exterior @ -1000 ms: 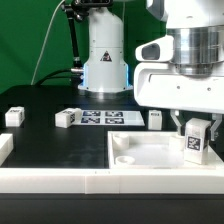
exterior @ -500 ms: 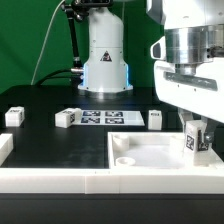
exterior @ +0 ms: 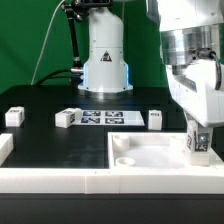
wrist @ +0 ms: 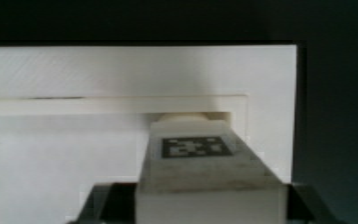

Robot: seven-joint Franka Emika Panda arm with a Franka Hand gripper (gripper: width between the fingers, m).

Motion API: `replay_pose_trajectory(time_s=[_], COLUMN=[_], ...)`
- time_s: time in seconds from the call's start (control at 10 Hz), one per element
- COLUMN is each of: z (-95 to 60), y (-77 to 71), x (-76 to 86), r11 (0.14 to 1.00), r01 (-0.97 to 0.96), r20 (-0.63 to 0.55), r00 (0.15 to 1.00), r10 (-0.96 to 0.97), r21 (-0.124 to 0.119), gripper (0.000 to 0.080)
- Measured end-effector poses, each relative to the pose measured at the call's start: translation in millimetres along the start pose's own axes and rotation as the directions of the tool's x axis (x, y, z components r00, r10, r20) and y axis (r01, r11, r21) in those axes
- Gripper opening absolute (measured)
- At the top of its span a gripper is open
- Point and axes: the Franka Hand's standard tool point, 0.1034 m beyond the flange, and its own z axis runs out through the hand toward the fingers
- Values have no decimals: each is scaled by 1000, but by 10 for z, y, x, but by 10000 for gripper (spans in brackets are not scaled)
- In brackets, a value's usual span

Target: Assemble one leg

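- The leg [exterior: 200, 150] is a small white block. I see it upright at the exterior view's right, held above the right-hand part of the large white panel [exterior: 160, 152]. Its black-and-white tag faces the camera.
- In the wrist view the leg [wrist: 197, 150] fills the centre with its tag plainly readable. The pale panel [wrist: 87, 70] lies behind it and the dark table [wrist: 345, 100] shows past the panel's edge.
- I cannot tell from either view whether the leg's lower end touches the panel or hangs just over it.
- The gripper [exterior: 199, 133] is clamped on the leg, one finger on each side. The wrist view shows the gripper [wrist: 201, 203] with its dark fingers [wrist: 108, 205] pressed against the block's flanks.
- The panel has a raised rim. A round socket [exterior: 125, 158] is in its corner toward the exterior view's left, well apart from the held leg.
- Three loose blocks rest on the table [exterior: 60, 145] behind the panel: one [exterior: 14, 116] at the far left, one [exterior: 67, 118] just beside the marker board [exterior: 108, 117], and one [exterior: 155, 120] at that board's other end.
- A white rail [exterior: 60, 180] runs along the table's near edge.
- The arm's base [exterior: 105, 55] stands behind the marker board against a green backdrop [exterior: 25, 35].
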Motion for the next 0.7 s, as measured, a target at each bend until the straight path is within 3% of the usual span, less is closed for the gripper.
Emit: replay_pose_trajectory(time_s=[0.1,0.2,0.3,0.4,0.5,0.7], z=[1,3,7,6,1,5], y=[1,3,5,8,1,-2], x=[-2,-10,-25,-31,-36,-48], r11=[999,999,990,961,929,795], r01=[40,52,142,276,370,607], r20=[0,0,0,0,1,0], r00=[999,999,990,961,929,795], r10=[-40,-52,-142,-276,-370,-607], r21=[0,-1,-1,-6,-5,-8], gripper=[292,473,587,587,637,646])
